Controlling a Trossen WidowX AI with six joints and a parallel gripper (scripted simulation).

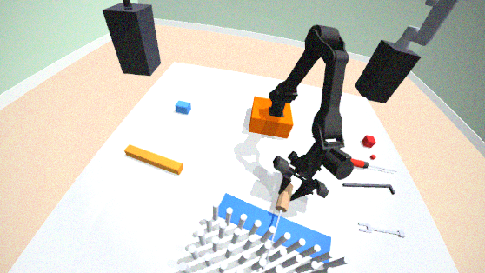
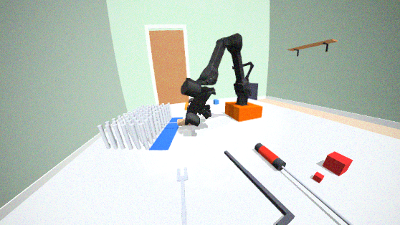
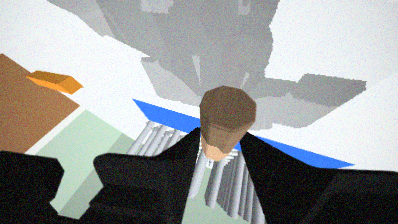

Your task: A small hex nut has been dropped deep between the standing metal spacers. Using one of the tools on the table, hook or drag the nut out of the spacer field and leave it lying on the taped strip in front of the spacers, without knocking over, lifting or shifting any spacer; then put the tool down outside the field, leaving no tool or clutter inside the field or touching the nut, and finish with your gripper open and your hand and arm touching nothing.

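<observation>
My gripper (image 1: 287,191) (image 3: 219,132) is shut on the wooden handle (image 1: 284,199) (image 2: 181,122) (image 3: 227,112) of a thin-shafted tool. The handle is just behind the blue taped strip (image 1: 310,233) (image 2: 163,141) (image 3: 300,151). Its thin pale shaft (image 1: 276,223) crosses over the strip and reaches in among the standing metal spacers (image 1: 257,229) (image 2: 140,125) (image 3: 215,185). The far end of the shaft is hard to make out between the spacers. The spacers I can see stand in rows. The hex nut cannot be made out in any view.
On one side of the table lie a red-handled screwdriver (image 1: 359,163) (image 2: 269,156), a black hex key (image 1: 367,185) (image 2: 254,181), a wrench (image 1: 382,230) (image 2: 183,195) and two red cubes. On the other side lie an orange bar (image 1: 153,160) (image 3: 54,81) and a blue block (image 1: 182,107) (image 2: 216,102).
</observation>
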